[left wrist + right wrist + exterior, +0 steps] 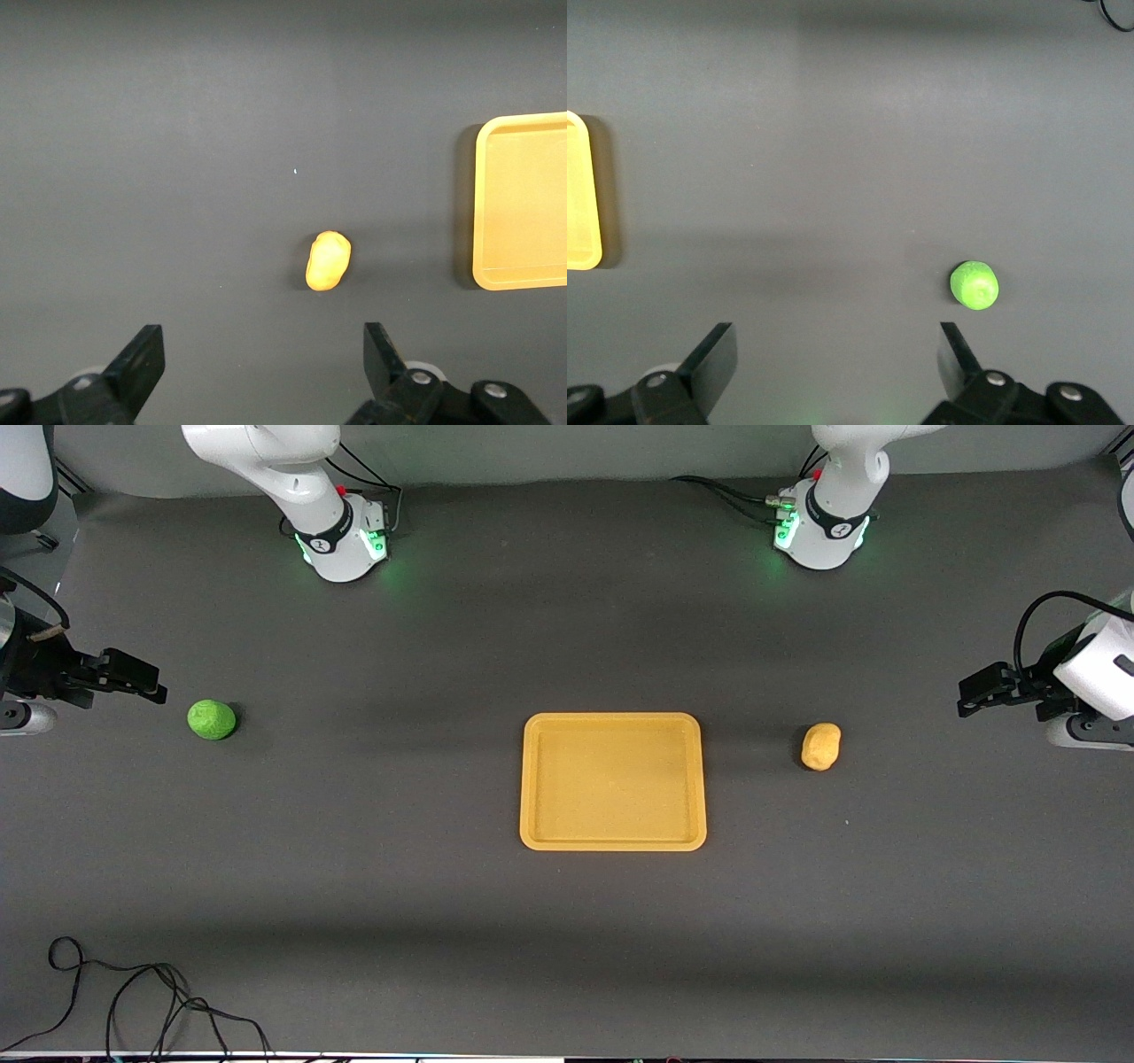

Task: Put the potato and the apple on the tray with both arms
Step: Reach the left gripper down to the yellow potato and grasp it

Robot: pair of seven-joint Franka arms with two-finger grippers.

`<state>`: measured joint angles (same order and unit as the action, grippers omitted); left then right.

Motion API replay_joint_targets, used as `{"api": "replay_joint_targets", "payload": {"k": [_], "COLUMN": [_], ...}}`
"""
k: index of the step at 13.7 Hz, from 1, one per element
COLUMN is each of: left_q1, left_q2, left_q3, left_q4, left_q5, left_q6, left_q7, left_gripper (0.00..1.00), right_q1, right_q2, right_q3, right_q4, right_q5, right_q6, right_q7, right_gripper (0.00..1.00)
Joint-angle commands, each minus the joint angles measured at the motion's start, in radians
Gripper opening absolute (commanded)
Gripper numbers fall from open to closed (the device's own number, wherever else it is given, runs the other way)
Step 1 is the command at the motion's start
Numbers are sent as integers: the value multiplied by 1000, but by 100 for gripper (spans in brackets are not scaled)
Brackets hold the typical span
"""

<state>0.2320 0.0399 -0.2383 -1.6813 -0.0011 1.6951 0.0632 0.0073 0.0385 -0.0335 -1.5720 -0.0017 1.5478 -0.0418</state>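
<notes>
Fingers (142, 359) spread wide, the left gripper (974, 695) hangs above bare surface (354, 886) near the potato (821, 746), the right gripper (146, 682), equally agape, near the apple (212, 719). Between both, the tray (613, 841) sits unoccupied amid open room; no writing is legible.

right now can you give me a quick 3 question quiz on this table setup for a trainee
1. True or false: the potato already lies on the tray.
2. Which item lies toward the right arm's end of the table? A) the apple B) the potato C) the tray
3. Fill in: the left gripper hangs with its fingers ____ and nothing between them.

Key
1. False: it lies on the table beside the tray, toward the left arm's end.
2. A: the right gripper hangs open near the apple.
3. open
</notes>
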Motion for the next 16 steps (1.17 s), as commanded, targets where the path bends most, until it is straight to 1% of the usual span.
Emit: {"api": "replay_joint_targets", "payload": {"k": [1, 4, 5, 6, 7, 9, 11, 12, 13, 15, 16], "left_q1": [-5, -2, -6, -14, -35, -62, -72, -77, -80, -101, -94], "left_q2": [-25, -25, -22, -23, -25, -14, 11, 33, 78, 197, 208], "left_q3": [4, 4, 4, 1, 0, 0, 0, 0, 0, 0, 4], "left_q4": [-29, -32, -49, -96, -177, -324, -434, -461, -474, -520, -561], "left_q5": [4, 4, 4, 4, 4, 6, 6, 6, 6, 7, 12], "left_q6": [15, 31, 50, 108, 180, 283, 375, 406, 437, 523, 588], "left_q7": [-11, -11, -11, -13, -13, -5, 53, 69, 70, 63, 55], "left_gripper": [100, 100, 100, 100, 100, 99, 99, 99, 99, 98, 98], "right_q1": [5, 5, 5, 5, 5, 5, 5, 5, 5, 5, 5], "right_q2": [-5, -3, -2, 1, 3, 1, 1, 1, 1, 1, 1], "right_q3": [-5, -5, -3, -3, -3, -3, -3, -3, -3, -3, -3], "right_q4": [0, 0, 9, 18, 18, 16, 16, 16, 16, 16, 16], "right_q5": [20, 20, 20, 20, 20, 20, 20, 20, 20, 20, 20], "right_q6": [-11, -11, -9, -9, -9, -9, -9, -9, -9, -9, -9], "right_q7": [17, 17, 17, 13, 8, 3, 3, 3, 3, 3, 3], "right_gripper": [100, 100, 100, 100, 100, 100, 100, 100, 100, 100, 100]}}
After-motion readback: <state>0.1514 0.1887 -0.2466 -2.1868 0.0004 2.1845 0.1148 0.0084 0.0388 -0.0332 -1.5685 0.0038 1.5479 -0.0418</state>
